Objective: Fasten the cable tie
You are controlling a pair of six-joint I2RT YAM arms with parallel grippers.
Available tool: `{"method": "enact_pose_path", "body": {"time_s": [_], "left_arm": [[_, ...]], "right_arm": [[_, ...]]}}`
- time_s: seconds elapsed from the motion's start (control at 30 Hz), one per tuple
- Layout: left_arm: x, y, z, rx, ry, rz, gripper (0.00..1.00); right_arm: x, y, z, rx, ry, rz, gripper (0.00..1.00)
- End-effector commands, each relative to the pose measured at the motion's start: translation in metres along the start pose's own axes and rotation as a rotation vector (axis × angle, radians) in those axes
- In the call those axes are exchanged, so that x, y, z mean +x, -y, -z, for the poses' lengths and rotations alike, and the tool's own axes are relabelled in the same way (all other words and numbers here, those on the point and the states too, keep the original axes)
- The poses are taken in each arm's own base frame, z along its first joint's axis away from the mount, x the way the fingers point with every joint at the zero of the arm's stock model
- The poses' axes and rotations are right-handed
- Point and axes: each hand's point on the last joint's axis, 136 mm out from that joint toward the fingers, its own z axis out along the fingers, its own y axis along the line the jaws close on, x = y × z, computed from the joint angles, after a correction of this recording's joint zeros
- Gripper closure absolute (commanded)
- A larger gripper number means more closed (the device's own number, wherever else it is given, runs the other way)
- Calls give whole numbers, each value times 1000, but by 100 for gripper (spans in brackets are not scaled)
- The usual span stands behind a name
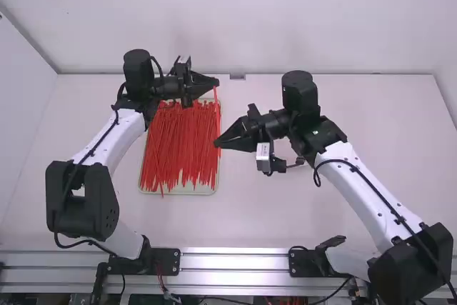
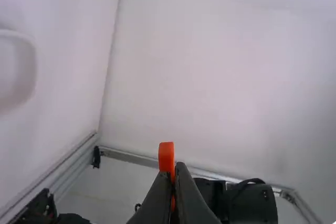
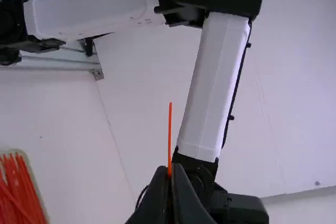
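In the high view my left gripper [image 1: 211, 82] is above the far end of the tray, shut on one end of a red cable tie [image 1: 216, 94]. The left wrist view has that gripper [image 2: 172, 174] pinching the tie [image 2: 166, 155], a short orange stub standing up between its fingers. My right gripper [image 1: 218, 143] points left at the tray's right edge. In the right wrist view it [image 3: 169, 170] is shut on a thin orange strap [image 3: 169, 129] that rises straight from its tips. Whether both hold the same tie I cannot tell.
A beige tray [image 1: 193, 192] left of the middle carries a heap of several red cable ties [image 1: 178, 148]. The left arm's white link [image 3: 215, 87] crosses the right wrist view. An aluminium rail [image 1: 214, 258] runs along the table's front edge.
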Motion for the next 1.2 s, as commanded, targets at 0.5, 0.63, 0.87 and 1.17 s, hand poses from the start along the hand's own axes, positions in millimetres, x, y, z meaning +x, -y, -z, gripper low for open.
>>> {"method": "enact_pose_path", "body": {"time_s": [0.5, 0.63, 0.87, 1.17], "left_arm": [[7, 6, 2, 8, -37, -82, 98], [9, 6, 2, 6, -50, -7, 98], [12, 6, 2, 7, -69, 19, 98], [12, 6, 2, 6, -64, 26, 98]], "right_arm": [[-3, 14, 0, 6, -10, 71, 69], [-3, 14, 0, 6, -10, 167, 56], [-2, 16, 0, 7, -14, 241, 55], [6, 17, 1, 4, -63, 232, 56]]}}
